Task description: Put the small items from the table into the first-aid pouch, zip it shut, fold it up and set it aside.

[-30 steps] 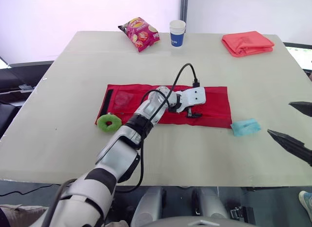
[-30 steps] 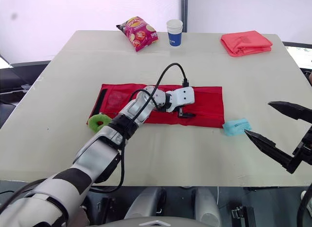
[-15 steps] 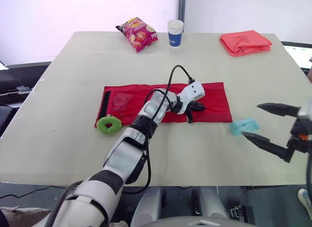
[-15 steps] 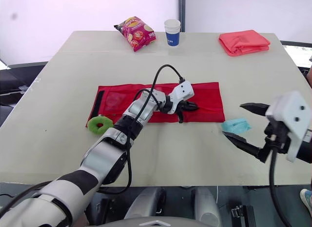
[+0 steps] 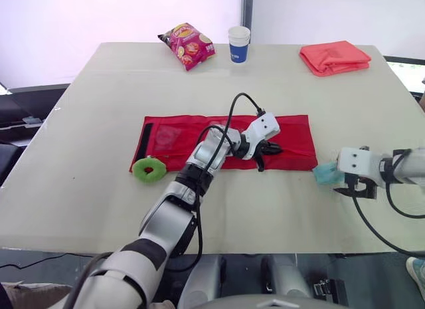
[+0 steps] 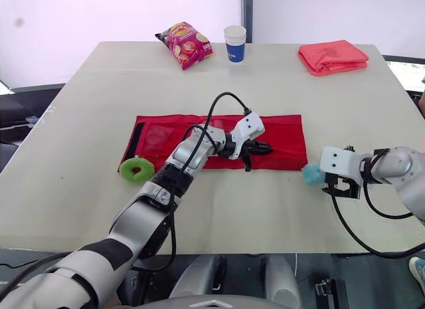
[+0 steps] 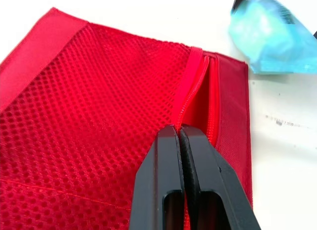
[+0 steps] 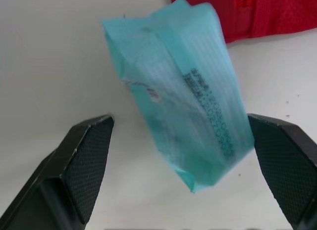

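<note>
The red first-aid pouch [image 5: 166, 133] lies unfolded flat across the table's middle. My left gripper [image 5: 265, 151] rests on its right half, shut on the zipper [image 7: 195, 86] where the open teeth meet; the pull is hidden under the fingertips [image 7: 168, 141]. A teal packet [image 8: 183, 106] lies on the table just right of the pouch's near right corner. My right gripper [image 8: 179, 122] is open, one finger on each side of the packet [image 5: 324, 173], not pinching it. A green ring [image 5: 149, 169] sits at the pouch's near left corner.
At the back of the table [image 5: 80, 189] are a chip bag [image 5: 189, 46], a paper cup [image 5: 240, 43] and a folded red cloth [image 5: 335, 58]. The black cable [image 5: 232, 113] of the left arm arches over the pouch.
My left gripper has shut on the zipper. My right arm has come in from the right edge and lowered its open gripper around the teal packet.
</note>
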`<action>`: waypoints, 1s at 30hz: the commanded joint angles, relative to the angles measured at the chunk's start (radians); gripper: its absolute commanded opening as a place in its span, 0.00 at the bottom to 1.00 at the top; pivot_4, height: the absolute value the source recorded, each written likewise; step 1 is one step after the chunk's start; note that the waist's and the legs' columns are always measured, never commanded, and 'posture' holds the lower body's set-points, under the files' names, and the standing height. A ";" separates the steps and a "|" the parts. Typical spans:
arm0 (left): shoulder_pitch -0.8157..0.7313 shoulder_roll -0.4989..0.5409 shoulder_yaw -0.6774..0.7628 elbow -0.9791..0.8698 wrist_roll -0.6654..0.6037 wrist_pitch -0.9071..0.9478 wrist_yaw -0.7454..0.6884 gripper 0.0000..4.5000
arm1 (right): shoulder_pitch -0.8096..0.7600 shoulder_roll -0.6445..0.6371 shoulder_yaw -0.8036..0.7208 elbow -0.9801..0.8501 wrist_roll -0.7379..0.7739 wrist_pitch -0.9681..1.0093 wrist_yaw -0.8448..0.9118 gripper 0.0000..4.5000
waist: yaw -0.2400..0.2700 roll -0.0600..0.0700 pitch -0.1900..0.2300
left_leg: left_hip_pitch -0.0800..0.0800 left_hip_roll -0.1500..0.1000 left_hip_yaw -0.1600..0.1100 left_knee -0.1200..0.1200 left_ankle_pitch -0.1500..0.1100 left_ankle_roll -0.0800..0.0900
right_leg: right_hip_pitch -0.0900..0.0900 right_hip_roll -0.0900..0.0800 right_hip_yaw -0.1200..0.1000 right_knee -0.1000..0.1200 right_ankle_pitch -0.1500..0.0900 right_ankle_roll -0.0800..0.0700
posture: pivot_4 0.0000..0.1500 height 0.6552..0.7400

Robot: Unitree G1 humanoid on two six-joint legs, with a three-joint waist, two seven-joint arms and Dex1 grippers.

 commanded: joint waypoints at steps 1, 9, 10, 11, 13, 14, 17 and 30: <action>-0.002 -0.013 0.000 -0.045 -0.005 -0.009 0.021 0.00 | -0.030 0.040 -0.018 0.061 -0.007 0.020 0.058 0.83 | 0.001 0.000 0.000 | 0.000 0.000 0.000 0.000 0.000 0.000 | 0.000 0.000 0.000 0.000 0.000 0.000 | 1.00 1.00; -0.004 -0.022 -0.008 -0.036 -0.003 -0.024 0.047 0.00 | 0.139 0.051 -0.266 -0.153 0.142 0.283 0.031 0.12 | 0.007 0.000 0.000 | 0.000 0.000 0.000 0.000 0.000 0.000 | 0.000 -0.001 0.000 0.001 0.000 0.000 | 1.00 1.00; -0.004 -0.024 -0.010 -0.036 -0.003 -0.026 0.047 0.00 | 0.188 0.044 -0.318 -0.229 0.156 0.355 0.012 0.12 | 0.007 0.000 0.000 | -0.001 0.000 -0.001 0.000 0.000 0.000 | 0.000 -0.001 0.000 0.001 0.000 0.000 | 1.00 1.00; -0.003 -0.026 -0.011 -0.037 -0.002 -0.026 0.047 0.00 | 0.222 0.048 -0.365 -0.299 0.177 0.429 -0.009 0.12 | 0.011 0.001 0.000 | -0.001 0.000 -0.001 0.000 0.000 0.000 | 0.000 -0.001 0.000 0.001 0.000 0.000 | 1.00 1.00; -0.003 -0.029 -0.012 -0.036 -0.003 -0.029 0.045 0.00 | 0.256 0.069 -0.451 -0.449 0.243 0.587 -0.038 0.12 | 0.009 0.001 0.000 | -0.001 -0.001 -0.001 0.000 0.000 0.000 | -0.001 -0.002 0.000 0.001 0.000 0.000 | 1.00 1.00; -0.004 -0.032 -0.013 -0.033 -0.004 -0.030 0.046 0.00 | 0.252 0.096 -0.484 -0.514 0.293 0.671 -0.051 0.12 | 0.008 0.001 0.000 | -0.002 -0.001 -0.001 0.000 0.000 0.000 | -0.001 -0.002 0.000 0.001 0.000 0.000 | 1.00 1.00; -0.003 -0.044 -0.014 -0.028 -0.008 -0.033 0.047 0.00 | 0.152 0.252 -0.486 -0.626 0.356 0.961 -0.179 0.12 | 0.002 0.001 0.000 | 0.000 0.000 -0.001 0.000 0.000 0.000 | 0.000 -0.001 0.000 0.002 0.000 0.000 | 1.00 1.00; 0.035 -0.071 -0.009 -0.135 -0.044 -0.002 0.031 0.00 | -0.104 0.573 -0.136 -0.324 0.175 1.165 -0.631 0.12 | 0.003 0.001 -0.002 | 0.000 -0.006 -0.002 0.000 0.000 0.000 | 0.000 -0.006 -0.001 0.002 0.000 0.000 | 1.00 1.00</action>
